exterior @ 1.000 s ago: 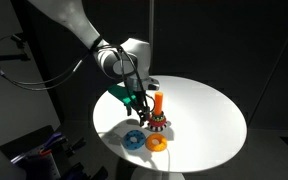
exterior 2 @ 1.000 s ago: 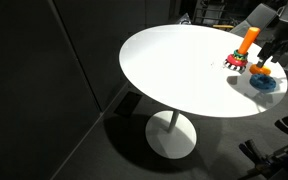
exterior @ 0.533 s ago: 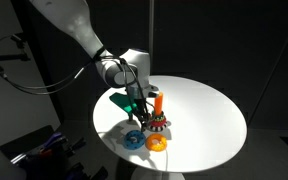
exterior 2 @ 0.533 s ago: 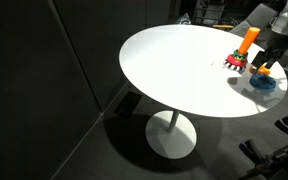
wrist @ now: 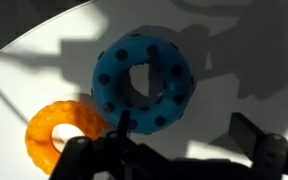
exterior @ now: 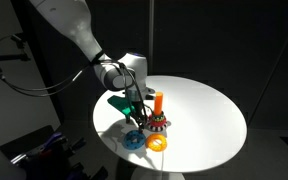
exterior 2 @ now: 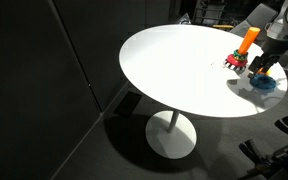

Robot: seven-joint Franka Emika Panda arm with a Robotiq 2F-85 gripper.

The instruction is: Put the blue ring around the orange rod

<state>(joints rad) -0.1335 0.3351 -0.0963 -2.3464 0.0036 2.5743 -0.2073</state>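
Observation:
The blue ring point(exterior: 134, 139) lies flat on the white round table point(exterior: 204, 115), near its front edge. It sits near the middle of the wrist view point(wrist: 142, 82), cyan with dark dots. The orange rod point(exterior: 157, 103) stands upright on its ridged red, green and white base point(exterior: 157, 124), just behind the rings; it also shows in an exterior view point(exterior 2: 249, 40). My gripper point(exterior: 136, 116) hangs open and empty above the blue ring, beside the rod. In the wrist view my gripper point(wrist: 169, 150) has its fingers spread, and the ring sits just beyond them.
A yellow-orange ring point(exterior: 158, 143) lies next to the blue ring, touching or nearly touching it, and also shows in the wrist view point(wrist: 59, 135). The table edge point(exterior: 134, 160) is close to both rings. Dark surroundings and cables stand beside the table.
My gripper has moved down and slightly toward the blue ring, staying open. The rings and the rod have not moved.

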